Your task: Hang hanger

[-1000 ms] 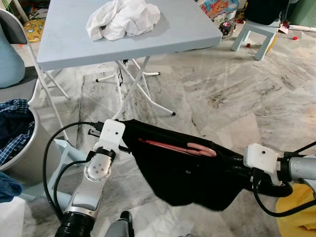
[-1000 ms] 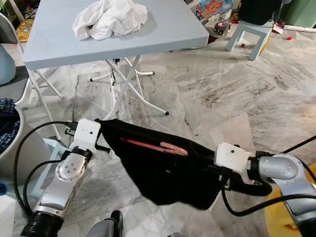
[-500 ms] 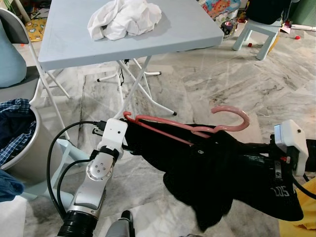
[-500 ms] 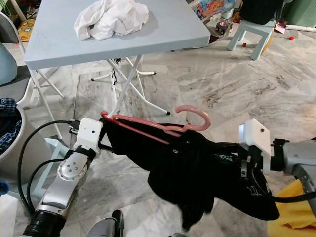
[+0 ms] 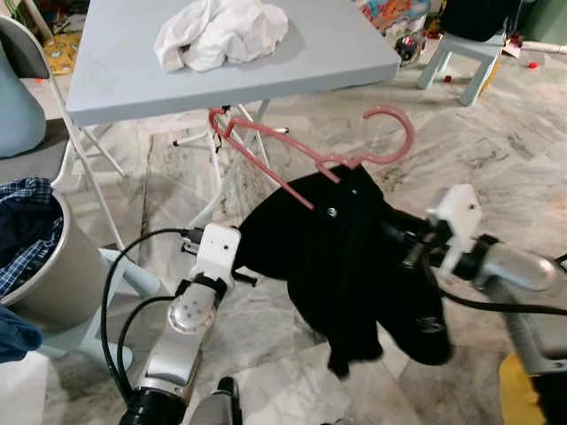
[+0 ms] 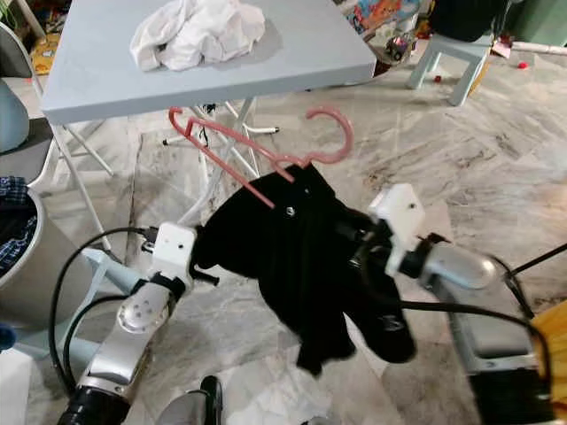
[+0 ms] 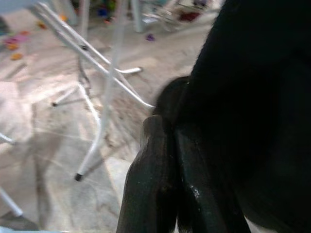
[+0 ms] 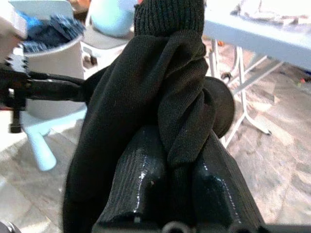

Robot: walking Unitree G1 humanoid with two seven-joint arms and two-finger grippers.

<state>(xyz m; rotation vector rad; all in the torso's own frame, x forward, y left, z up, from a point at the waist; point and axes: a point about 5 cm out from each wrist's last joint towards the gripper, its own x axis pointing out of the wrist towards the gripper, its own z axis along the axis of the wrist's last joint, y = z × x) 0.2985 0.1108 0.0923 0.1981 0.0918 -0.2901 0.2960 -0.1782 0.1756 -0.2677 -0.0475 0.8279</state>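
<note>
— Right gripper [image 8: 170, 179] is clamped on a fold of the black knitted garment [image 5: 354, 257]; your left gripper [image 7: 170, 160] pinches its near-left edge.

— And the pink plastic hanger [image 5: 301, 159]?

— Threaded through the garment's collar, raised between your arms, in front of the grey folding table [image 5: 115, 93]. Its long axis slopes far-left to near-right, hook [image 5: 394, 137] curling far-right. Your right arm looks nearer that hook.

Silver metal arms, white plastic wrist camera housings, looping black cables. Glossy black ribbed fingers [image 8: 146, 189]. Round silver joint cap, small screws.
</note>
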